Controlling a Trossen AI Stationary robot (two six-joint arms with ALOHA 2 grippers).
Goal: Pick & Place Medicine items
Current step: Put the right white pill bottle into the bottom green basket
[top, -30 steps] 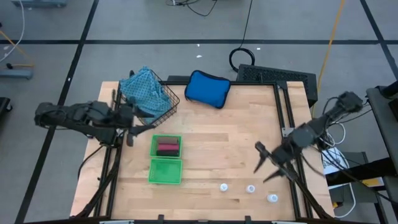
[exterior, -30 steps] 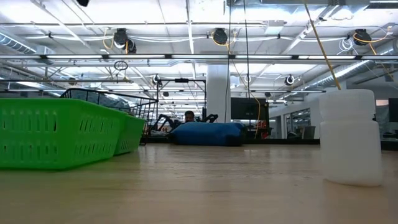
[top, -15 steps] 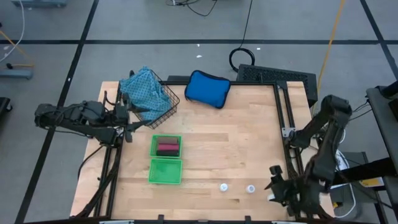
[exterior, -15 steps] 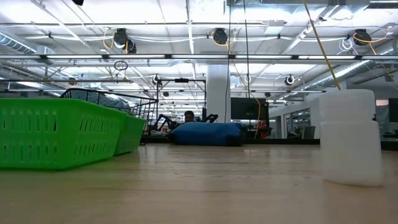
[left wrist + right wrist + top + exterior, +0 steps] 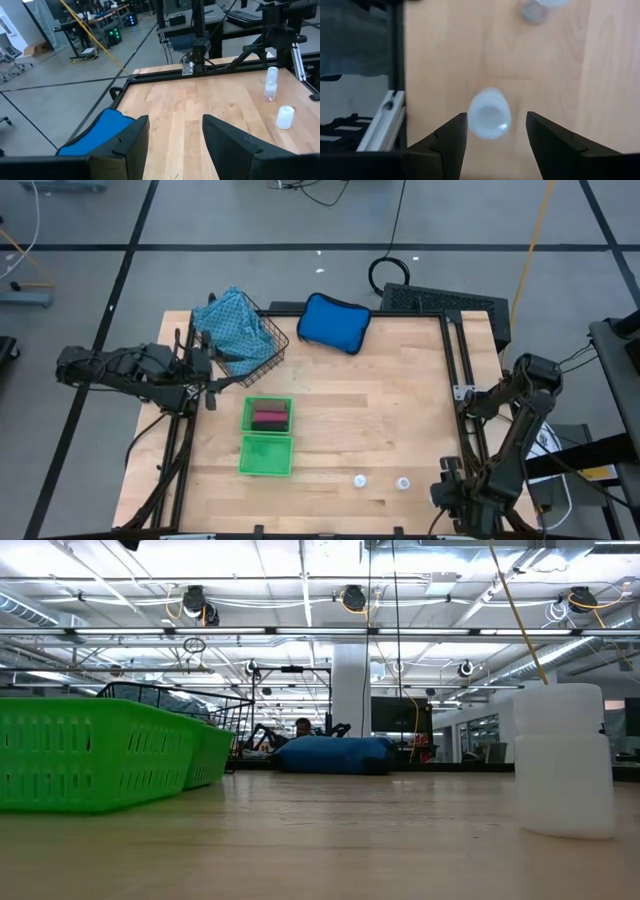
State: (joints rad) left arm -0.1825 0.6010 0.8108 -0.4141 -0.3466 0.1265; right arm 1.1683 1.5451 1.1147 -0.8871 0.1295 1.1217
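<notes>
Currently: right gripper [image 5: 492, 137] at the table's near right corner, fingers spread and empty, straddling one white bottle [image 5: 490, 114] standing on the wood; two more white bottles [image 5: 381, 480] just left; dark oblong pieces, perhaps three, in green basket [image 5: 268, 416]; left gripper [image 5: 172, 142] open, unladen, beside wire basket [image 5: 255, 345]

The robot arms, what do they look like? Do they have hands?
Both arms are dark, nearly black, built from chunky jointed pieces. Instead of hands, the left gripper and right gripper each have two flat, black, wedge-shaped fingers. Thin dark cables run beside the right arm.
</notes>
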